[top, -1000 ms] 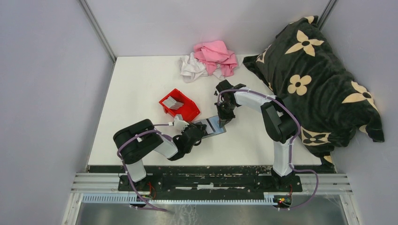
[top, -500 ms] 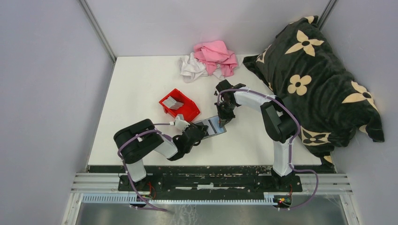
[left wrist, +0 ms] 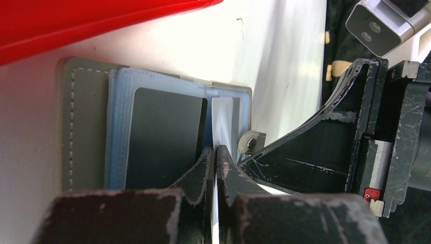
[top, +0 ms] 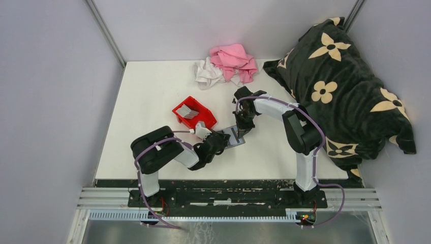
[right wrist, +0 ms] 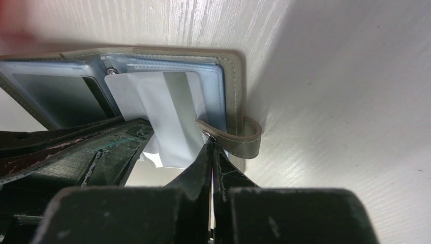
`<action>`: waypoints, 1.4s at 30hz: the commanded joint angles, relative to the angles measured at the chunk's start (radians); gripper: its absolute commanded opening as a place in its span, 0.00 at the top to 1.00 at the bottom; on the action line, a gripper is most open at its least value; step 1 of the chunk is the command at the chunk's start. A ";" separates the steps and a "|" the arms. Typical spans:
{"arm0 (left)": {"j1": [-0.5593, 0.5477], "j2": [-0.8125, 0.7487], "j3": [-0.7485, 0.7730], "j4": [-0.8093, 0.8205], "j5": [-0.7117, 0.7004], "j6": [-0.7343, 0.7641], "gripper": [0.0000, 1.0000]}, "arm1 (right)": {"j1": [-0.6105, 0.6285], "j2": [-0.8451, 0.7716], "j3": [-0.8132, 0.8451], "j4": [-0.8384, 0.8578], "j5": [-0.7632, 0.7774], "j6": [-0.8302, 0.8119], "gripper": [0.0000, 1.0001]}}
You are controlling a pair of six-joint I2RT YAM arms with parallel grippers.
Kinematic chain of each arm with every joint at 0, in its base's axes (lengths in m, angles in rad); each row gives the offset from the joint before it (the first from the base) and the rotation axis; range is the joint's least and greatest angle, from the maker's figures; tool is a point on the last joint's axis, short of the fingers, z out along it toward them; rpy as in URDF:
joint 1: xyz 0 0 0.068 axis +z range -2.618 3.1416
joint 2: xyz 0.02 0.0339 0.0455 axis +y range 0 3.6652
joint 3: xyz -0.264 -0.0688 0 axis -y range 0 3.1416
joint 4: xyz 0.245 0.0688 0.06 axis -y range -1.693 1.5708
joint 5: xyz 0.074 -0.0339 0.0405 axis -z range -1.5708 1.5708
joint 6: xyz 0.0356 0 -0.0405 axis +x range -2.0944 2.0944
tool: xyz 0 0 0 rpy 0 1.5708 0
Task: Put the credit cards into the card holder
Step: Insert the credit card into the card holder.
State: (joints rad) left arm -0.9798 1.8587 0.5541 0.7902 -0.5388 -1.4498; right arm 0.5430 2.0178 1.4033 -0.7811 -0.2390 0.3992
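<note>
ITEM: credit card point(left wrist: 223, 119), part-seated in card holder point(left wrist: 84, 127)

Thin, light, stiff and slick; best taken by its free short edge. The left gripper point(left wrist: 214, 158), low and near level, pinches it edge-on. Its far end sits in a blue sleeve of the open holder at centre frame. The right gripper point(right wrist: 211, 152) has its jaws pressed together at the strap (hold unclear).

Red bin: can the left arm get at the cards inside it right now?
Probably not yet: though the bin lies close, the left fingers are shut on a white card at the wallet.
</note>
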 commanded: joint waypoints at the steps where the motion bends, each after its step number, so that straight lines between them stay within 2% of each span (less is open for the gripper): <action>1: -0.021 0.047 0.054 -0.145 0.076 0.063 0.92 | 0.008 0.026 -0.023 0.005 0.026 -0.005 0.99; 3: -0.020 0.049 0.068 -0.172 0.085 0.073 0.88 | 0.008 0.015 -0.022 0.003 0.028 -0.010 0.98; 8: -0.023 0.028 0.087 -0.253 0.094 0.086 0.76 | 0.007 -0.028 -0.003 -0.007 0.046 -0.016 0.83; 13: -0.022 -0.019 0.124 -0.388 0.083 0.125 0.70 | 0.008 -0.058 0.011 -0.011 0.047 -0.016 0.71; 15: -0.023 -0.039 0.140 -0.435 0.078 0.149 0.67 | 0.007 -0.073 0.007 -0.001 0.045 -0.010 0.69; 27: -0.020 -0.141 0.210 -0.642 0.027 0.237 0.56 | 0.007 -0.107 0.010 0.014 0.035 -0.009 0.67; 37: -0.021 -0.214 0.271 -0.728 -0.028 0.324 0.54 | 0.008 -0.105 0.012 0.031 0.012 -0.003 0.66; 42: -0.021 -0.224 0.268 -0.742 -0.032 0.324 0.55 | 0.007 -0.093 0.002 0.048 0.008 0.006 0.72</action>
State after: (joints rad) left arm -0.9955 1.6733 0.7929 0.0811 -0.5224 -1.1820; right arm 0.5480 1.9472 1.4033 -0.7681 -0.2264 0.3958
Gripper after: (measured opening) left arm 0.459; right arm 0.305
